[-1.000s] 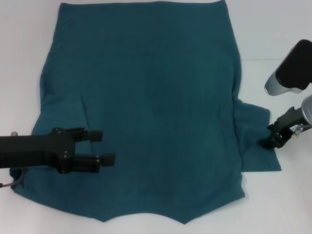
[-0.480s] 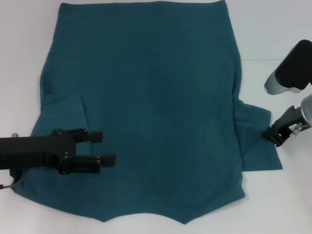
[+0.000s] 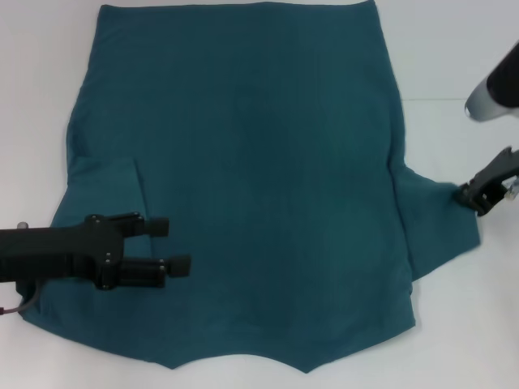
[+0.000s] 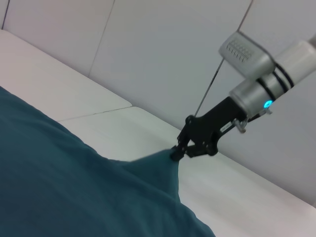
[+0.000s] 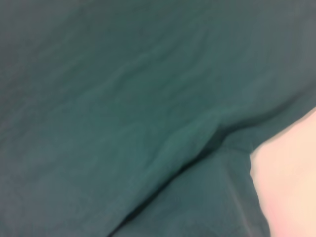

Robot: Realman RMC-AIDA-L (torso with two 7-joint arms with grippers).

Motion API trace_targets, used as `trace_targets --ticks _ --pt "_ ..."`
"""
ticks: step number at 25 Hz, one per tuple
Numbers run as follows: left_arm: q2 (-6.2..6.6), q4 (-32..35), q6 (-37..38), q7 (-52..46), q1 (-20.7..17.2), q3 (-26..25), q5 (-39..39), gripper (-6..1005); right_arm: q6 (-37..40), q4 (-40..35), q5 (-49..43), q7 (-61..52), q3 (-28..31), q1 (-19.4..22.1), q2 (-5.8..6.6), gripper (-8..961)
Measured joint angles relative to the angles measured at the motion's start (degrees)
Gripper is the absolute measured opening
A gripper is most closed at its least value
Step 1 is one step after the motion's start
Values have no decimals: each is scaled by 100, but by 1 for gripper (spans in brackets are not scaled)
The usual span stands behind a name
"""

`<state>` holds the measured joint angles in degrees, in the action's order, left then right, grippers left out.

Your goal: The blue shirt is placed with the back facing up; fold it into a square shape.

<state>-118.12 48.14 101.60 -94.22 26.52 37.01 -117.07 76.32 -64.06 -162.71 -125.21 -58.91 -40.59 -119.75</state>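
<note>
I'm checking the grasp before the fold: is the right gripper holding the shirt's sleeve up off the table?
Yes, the right gripper is pinched on the sleeve tip of the blue shirt, pulling the fabric up into a raised peak.

The blue shirt (image 3: pixel 243 178) lies spread flat, plain teal side up — its sleeve tip pinched in my right gripper (image 3: pixel 469 194), my left gripper (image 3: pixel 169 245) over its opposite side.

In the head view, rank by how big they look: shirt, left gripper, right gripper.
1. Shirt, by far the largest, covering most of the table.
2. Left gripper, over the shirt's near left part.
3. Right gripper, smallest, pinching the sleeve. Partly cut off at the edge, so its rank is unsure.
</note>
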Motion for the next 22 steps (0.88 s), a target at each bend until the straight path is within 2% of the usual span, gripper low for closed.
trace_targets --ticks 5,11,18,22 --pt "0 8 0 0 -60 -2 1 946 397 -574 -7 -127 1 -10 -6 32" --pt "0 37 0 0 -169 -15 13 946 812 -869 63 -182 -60 -180 -38 33" --pt "-6 31 32 0 -233 -61 7 947 650 -821 235 -556 -686 -343 -62 33" --pt "-8 41 56 -45 -286 -63 4 947 604 -822 280 -686 -702 -428 -64 33"
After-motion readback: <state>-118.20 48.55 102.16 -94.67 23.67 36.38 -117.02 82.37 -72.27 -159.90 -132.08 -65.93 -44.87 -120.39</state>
